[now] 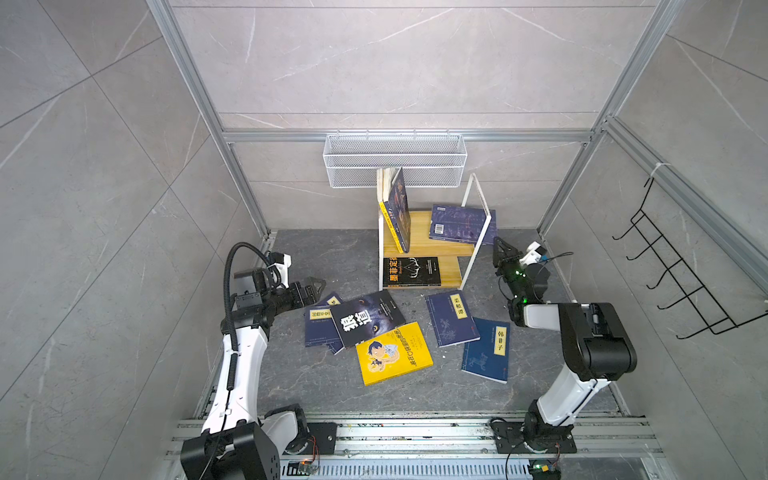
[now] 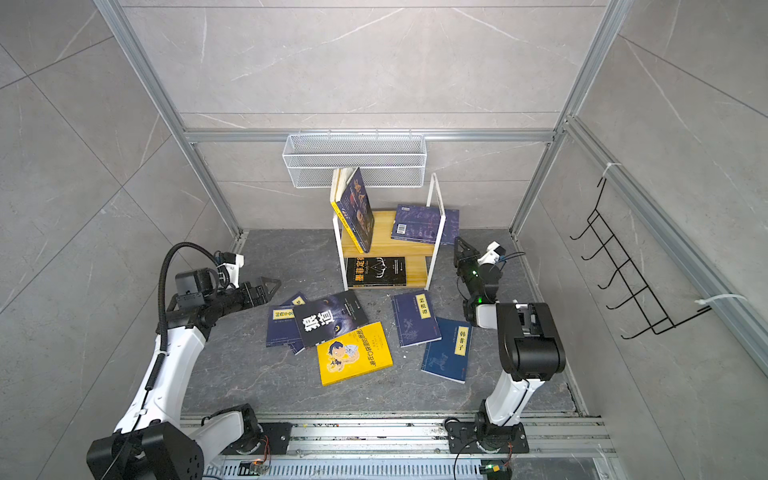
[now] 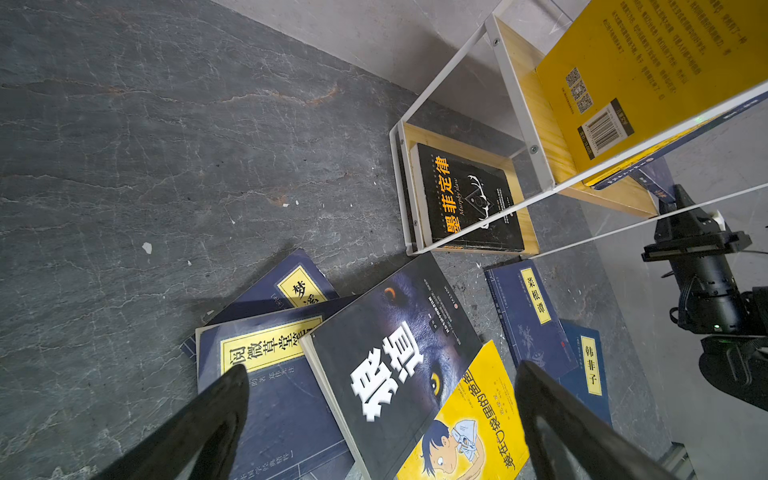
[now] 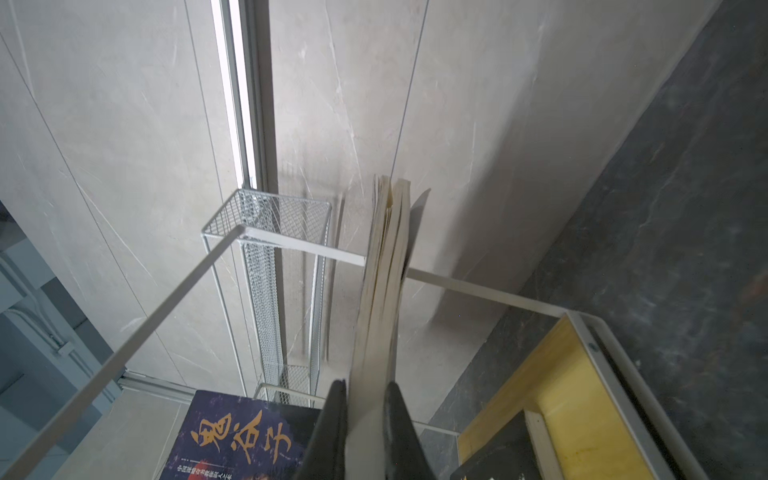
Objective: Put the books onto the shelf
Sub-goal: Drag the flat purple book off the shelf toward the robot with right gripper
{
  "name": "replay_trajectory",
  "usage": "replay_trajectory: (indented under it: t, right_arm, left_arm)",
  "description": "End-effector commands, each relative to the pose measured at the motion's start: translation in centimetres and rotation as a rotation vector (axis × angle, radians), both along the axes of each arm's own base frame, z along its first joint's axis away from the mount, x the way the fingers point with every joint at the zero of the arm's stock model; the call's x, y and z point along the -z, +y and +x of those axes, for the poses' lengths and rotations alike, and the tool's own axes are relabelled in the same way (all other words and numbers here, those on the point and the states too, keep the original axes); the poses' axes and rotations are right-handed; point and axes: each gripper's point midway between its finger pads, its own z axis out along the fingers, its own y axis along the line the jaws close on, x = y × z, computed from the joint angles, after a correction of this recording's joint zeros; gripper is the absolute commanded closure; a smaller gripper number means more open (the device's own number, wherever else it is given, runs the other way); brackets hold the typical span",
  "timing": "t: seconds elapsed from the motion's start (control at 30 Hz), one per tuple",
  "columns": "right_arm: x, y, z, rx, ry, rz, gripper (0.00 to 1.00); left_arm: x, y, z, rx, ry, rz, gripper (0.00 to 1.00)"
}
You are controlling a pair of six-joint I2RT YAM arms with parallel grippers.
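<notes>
seemingly mid-task: books on the shelf at 12 o'clock, more loose at centre. left gripper gapes above those; right gripper looks almost clenched, grasp unclear. next: pinch a loose edge.

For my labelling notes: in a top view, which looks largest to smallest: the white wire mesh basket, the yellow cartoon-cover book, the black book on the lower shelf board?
1. white wire mesh basket
2. yellow cartoon-cover book
3. black book
</notes>
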Motion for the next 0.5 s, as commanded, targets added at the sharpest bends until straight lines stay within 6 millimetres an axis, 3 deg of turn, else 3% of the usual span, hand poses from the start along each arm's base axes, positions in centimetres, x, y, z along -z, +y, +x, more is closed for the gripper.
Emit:
replay_trajectory:
  t: [0.0,0.13,0.27,0.47]
  right_arm:
    - [-2.4,-3.3,-2.0,0.111,-0.095,0.003,1.0]
    - [-2.0,-6.3,-4.4,0.183,-0.106,0.063,1.0]
    - [-2.5,-7.8,-7.7,0.254,-0.114,0.015,1.0]
    - [-3.1,-7.8,-12.8,0.314,-0.101,-0.069,1.0]
  left_arm:
    - [-0.7,-0.1,0.0,0.012,-0.034,-0.006,0.0]
    - [-0.8,-0.1,0.0,0.013,-0.024,-0.003,0.0]
    - [-0.9,-0.1,0.0,0.018,-0.033,0.004,0.0]
    - [-2.0,0.1,0.1,0.032,-0.047,0.048,0.0]
